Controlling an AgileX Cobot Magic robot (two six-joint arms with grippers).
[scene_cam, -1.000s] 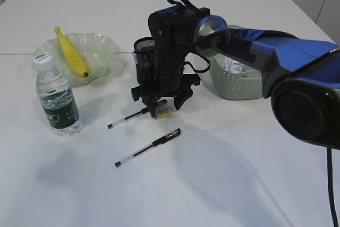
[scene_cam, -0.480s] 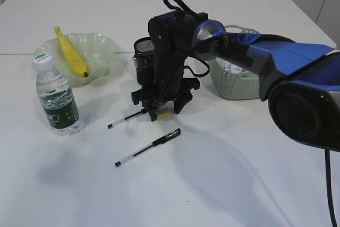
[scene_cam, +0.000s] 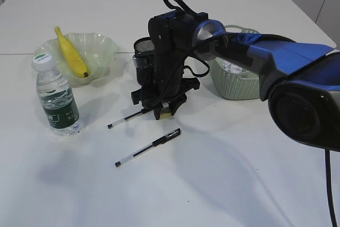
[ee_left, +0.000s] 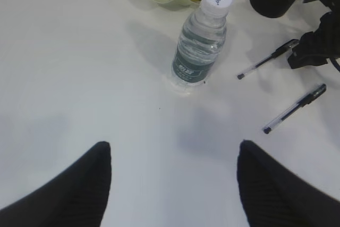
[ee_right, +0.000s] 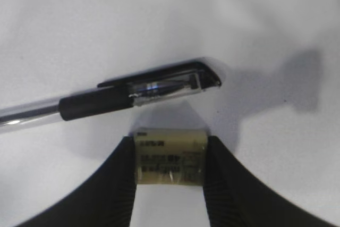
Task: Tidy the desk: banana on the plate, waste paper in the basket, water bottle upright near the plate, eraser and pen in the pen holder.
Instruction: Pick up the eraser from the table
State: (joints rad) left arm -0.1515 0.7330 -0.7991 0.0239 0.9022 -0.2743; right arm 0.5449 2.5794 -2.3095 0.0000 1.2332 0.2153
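**Operator:** How much of the tidying is done?

**Describer:** More than half, by my reading. You have the banana (scene_cam: 71, 51) lying in the ruffled green plate (scene_cam: 103, 46) at the far left of the white tabletop (scene_cam: 223, 184). The water bottle (scene_cam: 56, 97) stands upright just near of the plate, cap up. Crumpled waste paper (scene_cam: 231, 67) shows inside the sage-green basket (scene_cam: 236, 83) at the right. What is left for you is the stationery: two pens lie on the tabletop, one pen (scene_cam: 127, 116) running left from under the arm, the other pen (scene_cam: 149, 147) nearer the camera, apart from the first. The black mesh pen holder (scene_cam: 142, 51) stands behind the arm; I cannot see inside it.

**Operator:** And the eraser?

**Describer:** The eraser (ee_right: 170, 156) is a small pale yellow block. In the right wrist view it sits between the two dark fingers of your right end effector (ee_right: 170, 171), both pads pressing its short sides, so that end effector is closed to the eraser's width and gripping it. The capped end of the first pen lies just beyond it. Whether the eraser has left the surface, I cannot tell.

**Operator:** How are the arms posed?

**Describer:** Your right arm reaches in from the right, across the middle, wrist bent so the end effector points straight down in front of the pen holder. Your left end effector (ee_left: 172, 184) hangs above bare tabletop near the bottle, fingers spread wide, holding nothing.
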